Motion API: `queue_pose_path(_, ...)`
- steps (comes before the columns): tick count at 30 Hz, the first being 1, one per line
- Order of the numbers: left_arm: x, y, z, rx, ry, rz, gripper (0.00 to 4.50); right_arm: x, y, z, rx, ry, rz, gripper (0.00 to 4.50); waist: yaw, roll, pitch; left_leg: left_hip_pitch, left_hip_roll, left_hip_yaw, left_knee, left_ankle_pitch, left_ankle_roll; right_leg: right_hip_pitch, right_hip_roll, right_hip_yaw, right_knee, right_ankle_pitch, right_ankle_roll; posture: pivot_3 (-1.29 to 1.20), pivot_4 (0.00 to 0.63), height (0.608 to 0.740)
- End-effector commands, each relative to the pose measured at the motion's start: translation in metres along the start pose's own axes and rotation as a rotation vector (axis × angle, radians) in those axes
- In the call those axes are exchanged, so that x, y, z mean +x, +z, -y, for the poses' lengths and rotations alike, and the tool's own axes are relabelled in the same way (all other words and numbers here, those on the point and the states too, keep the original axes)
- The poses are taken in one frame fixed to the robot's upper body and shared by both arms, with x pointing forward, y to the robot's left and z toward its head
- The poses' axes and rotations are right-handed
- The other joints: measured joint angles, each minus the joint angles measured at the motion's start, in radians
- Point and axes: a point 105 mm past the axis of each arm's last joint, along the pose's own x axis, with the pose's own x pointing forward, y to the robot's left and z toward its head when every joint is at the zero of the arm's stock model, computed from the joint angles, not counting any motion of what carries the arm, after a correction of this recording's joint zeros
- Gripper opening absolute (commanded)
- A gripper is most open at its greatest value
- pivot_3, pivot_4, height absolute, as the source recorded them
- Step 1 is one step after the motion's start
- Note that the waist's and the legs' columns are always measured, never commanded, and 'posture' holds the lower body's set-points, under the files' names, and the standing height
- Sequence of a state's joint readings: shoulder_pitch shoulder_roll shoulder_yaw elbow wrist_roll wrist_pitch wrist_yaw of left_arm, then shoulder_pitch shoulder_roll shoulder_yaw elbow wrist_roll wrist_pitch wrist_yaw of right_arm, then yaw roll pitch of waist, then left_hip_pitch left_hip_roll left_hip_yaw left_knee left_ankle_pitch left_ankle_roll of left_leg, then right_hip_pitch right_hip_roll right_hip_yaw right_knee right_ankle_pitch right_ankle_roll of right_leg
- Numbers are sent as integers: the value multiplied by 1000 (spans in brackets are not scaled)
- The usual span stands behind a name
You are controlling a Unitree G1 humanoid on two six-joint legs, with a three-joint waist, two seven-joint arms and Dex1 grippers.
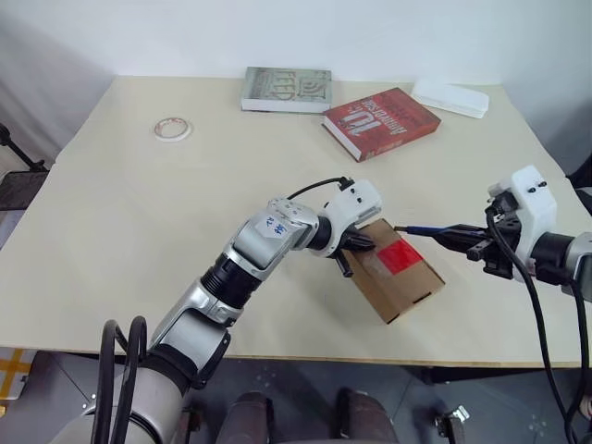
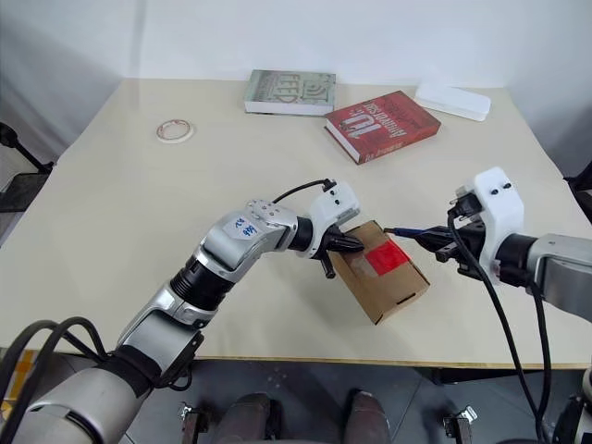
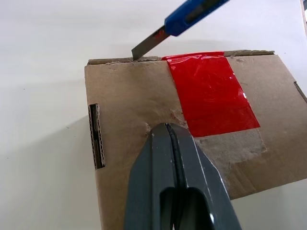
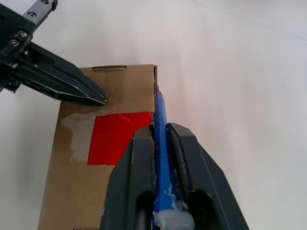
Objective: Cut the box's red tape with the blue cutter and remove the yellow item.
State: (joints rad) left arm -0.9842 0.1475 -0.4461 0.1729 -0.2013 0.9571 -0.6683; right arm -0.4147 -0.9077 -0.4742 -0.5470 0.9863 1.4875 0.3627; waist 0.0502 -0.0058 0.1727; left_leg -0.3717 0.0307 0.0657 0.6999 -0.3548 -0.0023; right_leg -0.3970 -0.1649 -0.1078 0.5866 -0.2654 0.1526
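The box (image 1: 396, 275) was found lying flat on the worktop (image 1: 139, 213) near its front edge, with the red tape (image 3: 211, 93) stuck across its upper face and running to the far edge of that face. The left gripper (image 1: 357, 244) was set on the cardboard just beside the tape, its fingers (image 3: 177, 158) pressed together with nothing between them. This placement was judged to be a hold-down, so that the carton would not slide under the blade.

The blue cutter (image 4: 160, 143) was pinched lengthwise between the fingers of the right gripper (image 1: 476, 242), its body lying nearly level and pointing toward the box. The bare blade tip was seen at the far top edge of the box, just beside the tape's end; contact with the cardboard could not be confirmed. The approach along that edge was judged to suit a slice through the tape at the flap seam.

The tape appeared uncut and the flaps shut. The yellow item was presumed to be inside.
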Motion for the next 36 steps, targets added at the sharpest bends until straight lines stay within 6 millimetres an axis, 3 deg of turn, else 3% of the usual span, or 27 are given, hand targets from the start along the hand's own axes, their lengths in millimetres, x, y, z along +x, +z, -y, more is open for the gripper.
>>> queue_pose_path(1,3,-22,-8,-37,50,-86,17,-3,3,1,-22,-13,19,123,0,0,0,0,0,0,0,0,0,0,0,0,0,0,0,0,150,740)
queue_pose_path(11,3,-23,-7,-42,50,-85,17,-7,-1,-8,-27,19,7,123,0,0,0,0,0,0,0,0,0,0,0,0,-1,0,0,0,150,740)
queue_pose_path(36,4,-25,-6,-53,50,-88,17,-19,-23,-8,2,4,-70,123,4,0,0,-1,0,0,-1,-1,1,0,0,0,-2,0,0,0,150,740)
